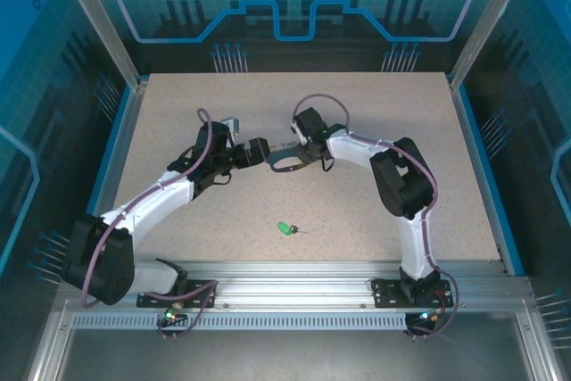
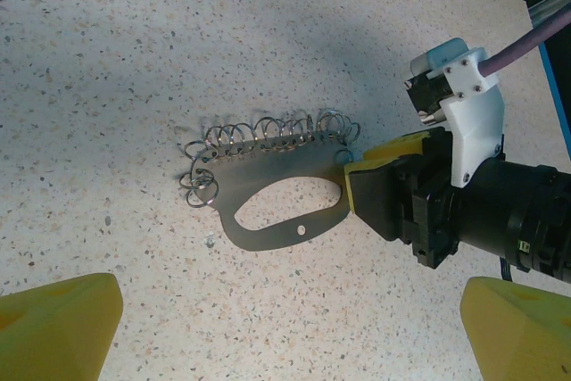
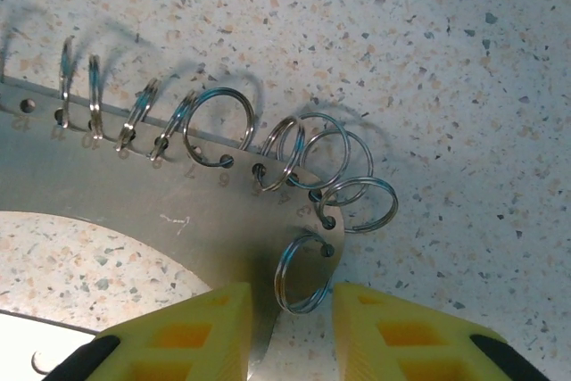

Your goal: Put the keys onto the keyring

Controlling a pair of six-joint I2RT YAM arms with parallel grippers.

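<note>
Straddling keyring (image 3: 134,194) end, right claw (image 3: 290,299), green key (image 1: 285,227) well apart

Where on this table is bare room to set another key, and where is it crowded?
Bare: the table beyond the keyring to its far edge, and its right margin. The near middle holds only the green key. Crowded: centre, where left gripper and right gripper flank the keyring.
</note>
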